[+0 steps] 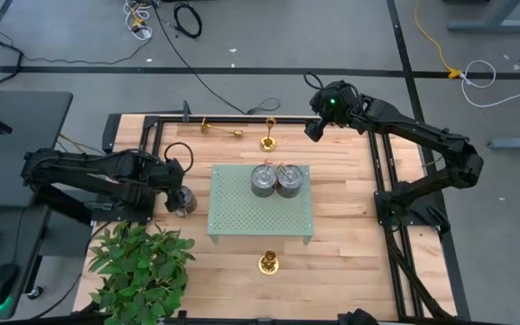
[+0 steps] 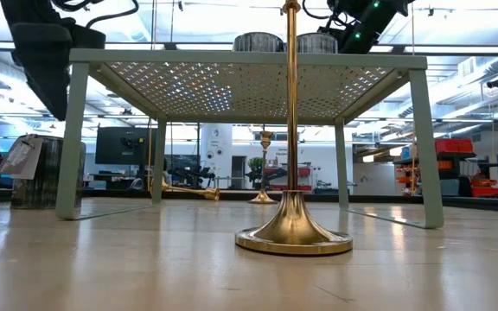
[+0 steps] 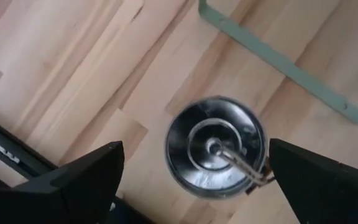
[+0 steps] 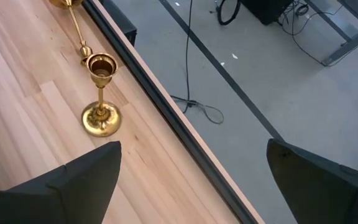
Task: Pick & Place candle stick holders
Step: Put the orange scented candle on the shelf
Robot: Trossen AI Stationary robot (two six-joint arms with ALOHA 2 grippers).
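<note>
We are holding our left claw (image 3: 191, 180) wide open, right over a shiny round can (image 3: 216, 146) that is standing on the wooden table (image 1: 350, 208). The can is sitting between our two spread fingers (image 3: 73, 180), but we are not touching it. It is just beside the green rack (image 1: 260, 217), on the left arm's side.

We are holding our right claw (image 4: 191, 180) wide open too. It is hanging up high near the far edge of the table, and it is not holding anything. A little way ahead of it, a gold candle stick holder (image 4: 100, 93) is standing up straight on the wood. Another gold holder (image 1: 220, 128) is lying on its side close by, also near the far edge. A third one (image 1: 268, 262) is standing alone at the near edge of the table, on the other side of the rack.

Two more round cans (image 1: 276, 179) are sitting side by side on top of the rack. A leafy green plant (image 1: 138, 266) is sitting at the near left corner.

We think the job is only just starting. None of the three holders is in a claw. Only the near one is well apart from the others. We cannot tell from here where they are meant to go. All three seem left to pick up and put down.
</note>
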